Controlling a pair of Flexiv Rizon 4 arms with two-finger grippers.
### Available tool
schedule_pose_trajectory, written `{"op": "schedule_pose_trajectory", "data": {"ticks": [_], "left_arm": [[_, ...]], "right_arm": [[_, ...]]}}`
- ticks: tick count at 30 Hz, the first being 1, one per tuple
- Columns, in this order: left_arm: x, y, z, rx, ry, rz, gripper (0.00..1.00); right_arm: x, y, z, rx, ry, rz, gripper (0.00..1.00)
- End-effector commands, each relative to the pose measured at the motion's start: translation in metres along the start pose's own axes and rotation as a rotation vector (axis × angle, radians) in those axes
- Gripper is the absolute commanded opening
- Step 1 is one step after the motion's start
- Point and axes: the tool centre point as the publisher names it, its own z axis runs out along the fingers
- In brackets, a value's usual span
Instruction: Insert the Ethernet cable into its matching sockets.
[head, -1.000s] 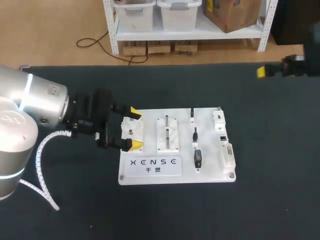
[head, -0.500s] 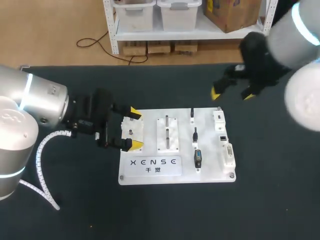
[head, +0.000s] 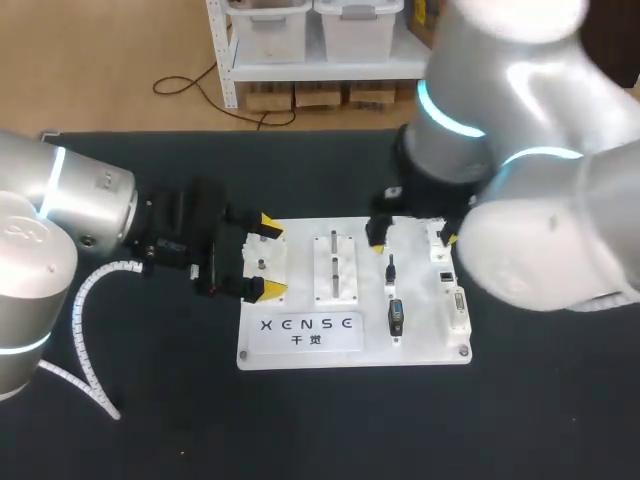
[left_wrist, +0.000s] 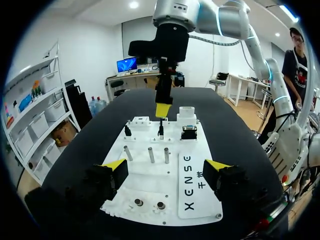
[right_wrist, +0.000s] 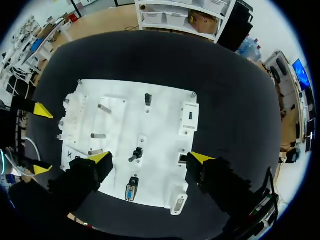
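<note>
Board (head: 300, 345) on table (head: 150, 420). Left gripper (head: 266, 256) at board's left end, astride mounting block (head: 262, 268). Peg plate (head: 334, 268) mid-board, plugs (head: 391, 270) right of it, sockets (head: 441, 242) along right edge. Right gripper (head: 410, 238) above board's rear right

We log the white connector board (head: 300, 345) lying flat on the black table (head: 330, 430), short black plugs (head: 390, 268) standing in a column beside white socket blocks (head: 437, 236) along one edge; we cannot tell which plug is Ethernet.
</note>
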Motion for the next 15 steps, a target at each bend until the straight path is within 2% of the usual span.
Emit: {"op": "schedule_pose_trajectory", "data": {"ticks": [1,15], "left_arm": [[0.001,-0.001,0.000,-0.004,-0.005,0.002,1.00],[0.001,-0.001,0.000,-0.004,-0.005,0.002,1.00]], "right_arm": [[-0.003,0.009,0.015,0.048,0.017,-0.006,1.00],[0.000,0.011,0.037,0.034,0.078,0.038,1.00]]}}
